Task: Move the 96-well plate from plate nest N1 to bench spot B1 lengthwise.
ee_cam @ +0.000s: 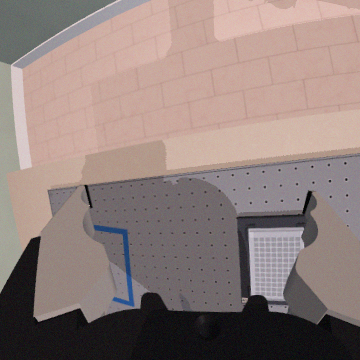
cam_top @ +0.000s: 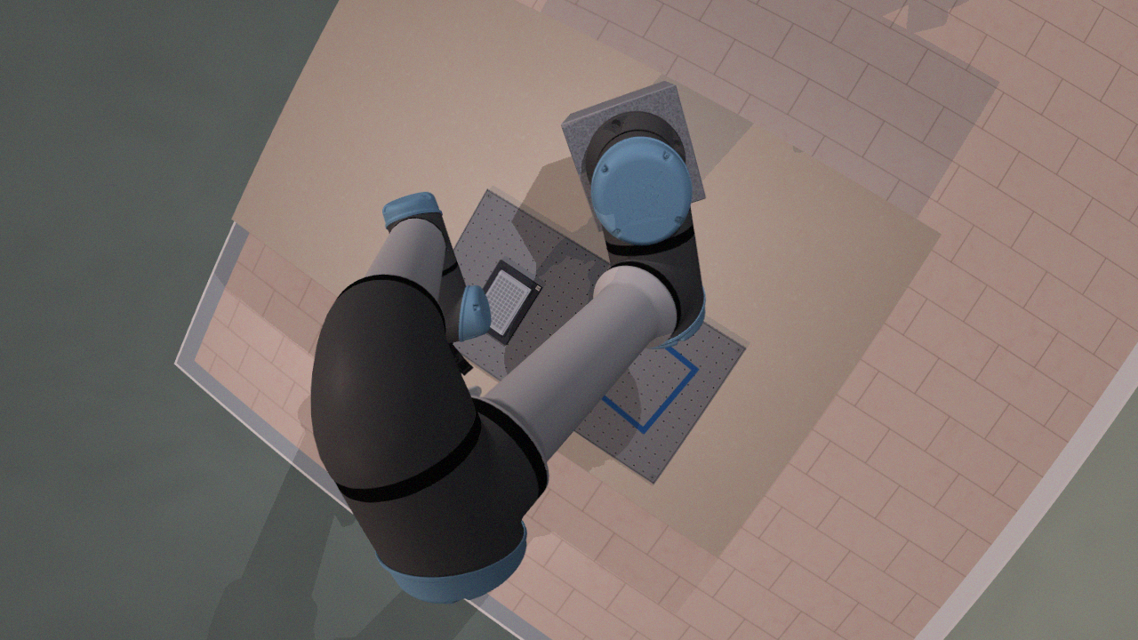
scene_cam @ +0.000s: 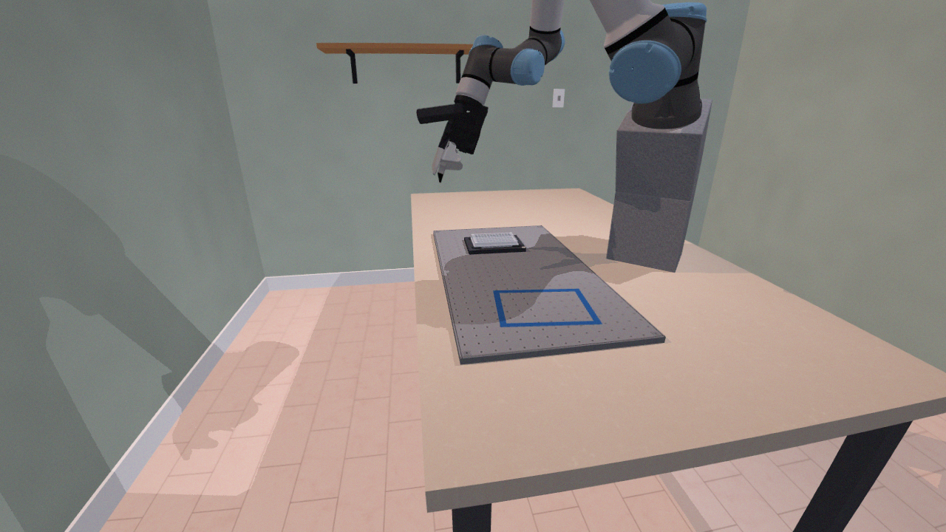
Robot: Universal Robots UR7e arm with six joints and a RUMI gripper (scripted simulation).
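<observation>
Table [scene_cam: 727,370]: a flat, matte beige top on dark legs, standing over a floor of pinkish brick-shaped tiles [scene_cam: 317,423].
Breadboard [scene_cam: 595,330]: a long grey metal slab with a regular grid of small dark holes; it lies flat on the table.
Plate nest N1 [scene_cam: 471,248]: a low black rectangular holder with a raised rim, at the 12 o'clock end of the breadboard in the exterior view.
96-well plate [scene_cam: 493,239]: a white rectangular plate whose top is a fine grid of small square-looking wells. It sits flat in the nest, inside the black rim. In the top view [cam_top: 507,300] it is partly covered by a wrist joint of the arm; in the wrist view [ee_cam: 274,262] it appears at about 4 o'clock.
Bench spot B1 [scene_cam: 509,324]: a rectangle of thin blue tape on the breadboard, toward 6 o'clock from the nest and well apart from it. Only the dotted grey surface shows inside it.
Jaws [scene_cam: 441,165]: black body with two pale grey, flat, wedge-shaped fingers. They are spread fully wide and hold nothing. They hang high above the table, toward 11 o'clock from the plate in the exterior view.
Arm [cam_top: 556,350]: smooth grey tubes, black joints, blue round caps.
Pedestal [scene_cam: 651,198]: a speckled grey stone-like block on the table, just beside the breadboard.
</observation>
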